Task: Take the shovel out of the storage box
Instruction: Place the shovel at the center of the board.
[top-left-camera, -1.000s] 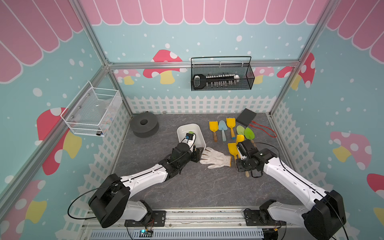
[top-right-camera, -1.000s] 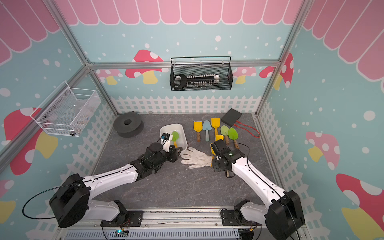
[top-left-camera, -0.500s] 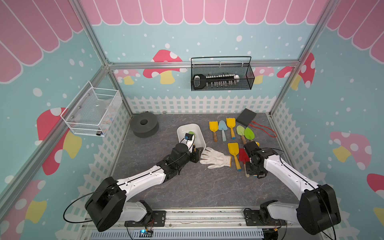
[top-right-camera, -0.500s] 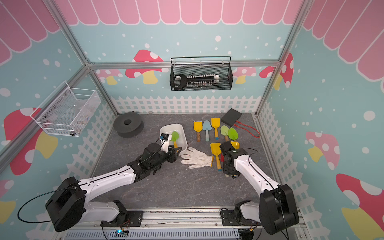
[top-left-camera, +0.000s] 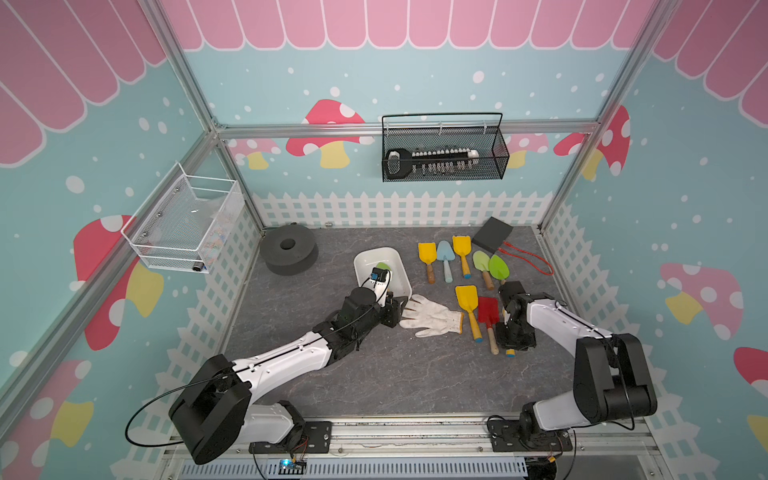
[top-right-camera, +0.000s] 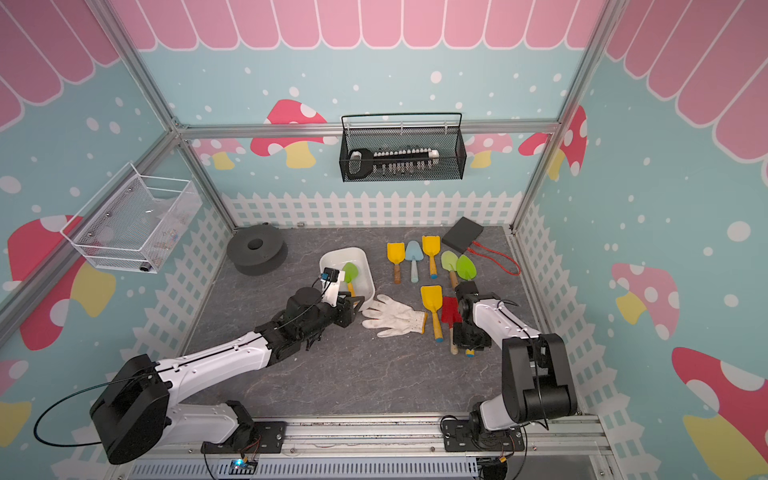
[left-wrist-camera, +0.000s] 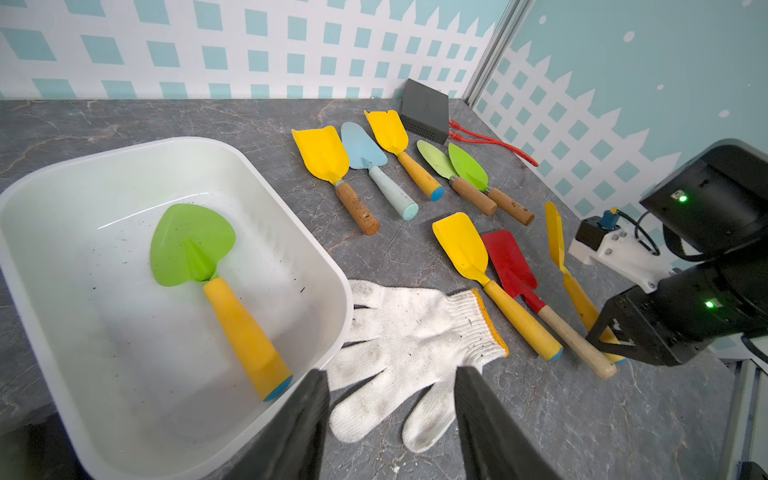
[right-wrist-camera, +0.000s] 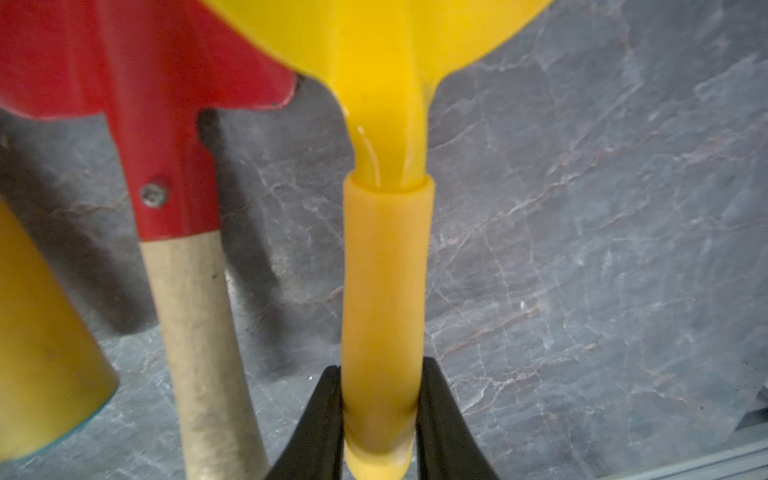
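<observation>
The white storage box (top-left-camera: 365, 259) (left-wrist-camera: 324, 266) stands mid-table in both top views. A green shovel (left-wrist-camera: 193, 243) with a yellow handle lies flat in it, also seen in a top view (top-right-camera: 350, 272). My left gripper (left-wrist-camera: 390, 374) (top-left-camera: 395, 311) hovers open at the box's near corner, over the fingers of a white glove (left-wrist-camera: 415, 328), holding nothing. My right gripper (right-wrist-camera: 380, 399) (top-left-camera: 513, 336) is shut on the handle of a yellow shovel (right-wrist-camera: 384, 270) (left-wrist-camera: 555, 237), low over the table beside a red shovel (top-left-camera: 488, 309).
Several shovels (top-left-camera: 446, 257) lie in a row behind the glove, and another yellow one (top-left-camera: 467, 299) lies left of the red. A black box (top-left-camera: 492, 239) with red cord sits back right, a dark spool (top-left-camera: 289, 253) back left. Wire baskets (top-left-camera: 442, 153) (top-left-camera: 183, 224) hang on the walls.
My right arm carried its yellow shovel rightward and toward the front, down beside the red shovel. My left gripper narrowed slightly and stayed at the box's corner.
</observation>
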